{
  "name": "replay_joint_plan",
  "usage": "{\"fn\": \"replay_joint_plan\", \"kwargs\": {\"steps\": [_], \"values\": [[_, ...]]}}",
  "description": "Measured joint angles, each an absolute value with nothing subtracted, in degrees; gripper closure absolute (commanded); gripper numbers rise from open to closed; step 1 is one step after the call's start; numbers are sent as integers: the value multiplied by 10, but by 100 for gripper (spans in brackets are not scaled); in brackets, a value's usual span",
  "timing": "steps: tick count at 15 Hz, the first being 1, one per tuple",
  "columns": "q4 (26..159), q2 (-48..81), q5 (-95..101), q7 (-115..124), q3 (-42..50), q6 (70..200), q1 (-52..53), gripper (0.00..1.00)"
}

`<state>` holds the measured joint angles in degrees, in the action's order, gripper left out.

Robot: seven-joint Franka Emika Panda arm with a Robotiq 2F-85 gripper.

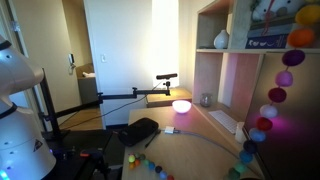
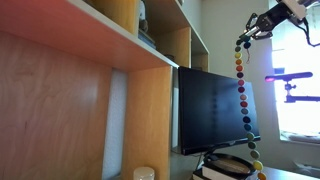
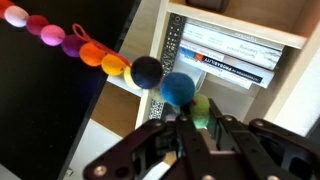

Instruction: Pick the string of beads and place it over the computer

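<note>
Pinching the top end of the string of beads, the gripper has its jaws pressed together on the strand, high up in an exterior view. From the left there stand wooden shelves, then the dark computer screen, then the beads, hanging straight down before the screen's right edge. In the wrist view the strand runs from pink at the upper left through orange, black and blue to a green bead between the fingers.
</note>
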<state>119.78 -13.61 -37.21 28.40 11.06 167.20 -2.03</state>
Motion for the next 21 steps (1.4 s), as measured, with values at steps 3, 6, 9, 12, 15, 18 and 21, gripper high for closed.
{"fn": "replay_joint_plan", "kwargs": {"steps": [3,6,9,12,15,18,21], "values": [[1198,-136,-372,284,111,1672,-20,79],[1198,-136,-372,284,111,1672,-20,95],[1197,-136,-372,284,110,1672,-22,95],[1187,-135,-372,284,110,1673,-25,95],[1165,-132,-372,286,110,1673,-30,95],[1136,-119,-372,303,110,1673,-38,95],[1097,-87,-351,356,111,1673,-52,95]]}}
